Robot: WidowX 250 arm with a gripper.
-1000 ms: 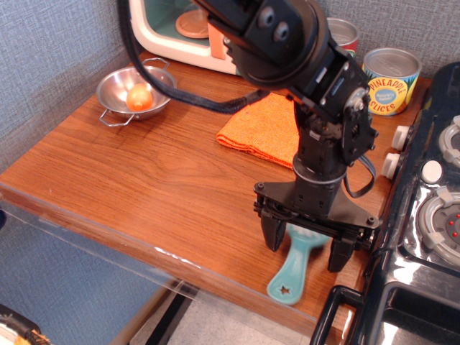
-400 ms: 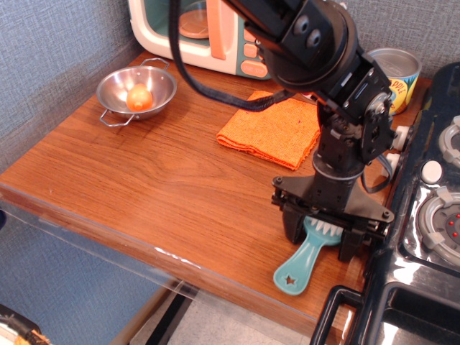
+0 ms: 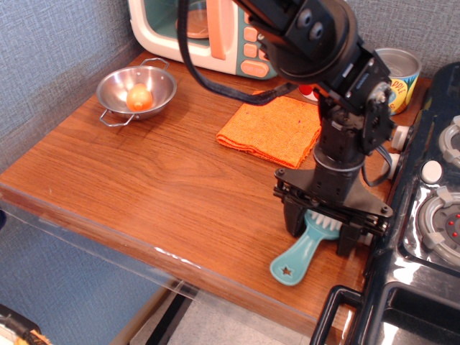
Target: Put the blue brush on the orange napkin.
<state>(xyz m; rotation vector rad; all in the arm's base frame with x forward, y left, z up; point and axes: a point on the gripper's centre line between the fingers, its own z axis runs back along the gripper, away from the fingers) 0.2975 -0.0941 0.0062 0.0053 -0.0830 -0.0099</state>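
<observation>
The blue brush lies on the wooden counter near its front right corner. Its star-cutout handle points toward the front edge, and its white bristles face up between my fingers. My gripper points straight down over the brush head. One finger is on the left side of the head and the other on the right, closed against it. The brush still rests on the counter. The orange napkin lies flat behind the gripper, its right edge partly hidden by my arm.
A black toy stove borders the counter on the right, close to the gripper. A steel bowl holding an orange ball sits at the back left. A toy microwave and a pineapple can stand at the back.
My gripper has come down around the brush head and its fingers have narrowed onto it. The brush handle has swung slightly to the left and back from the front edge.
</observation>
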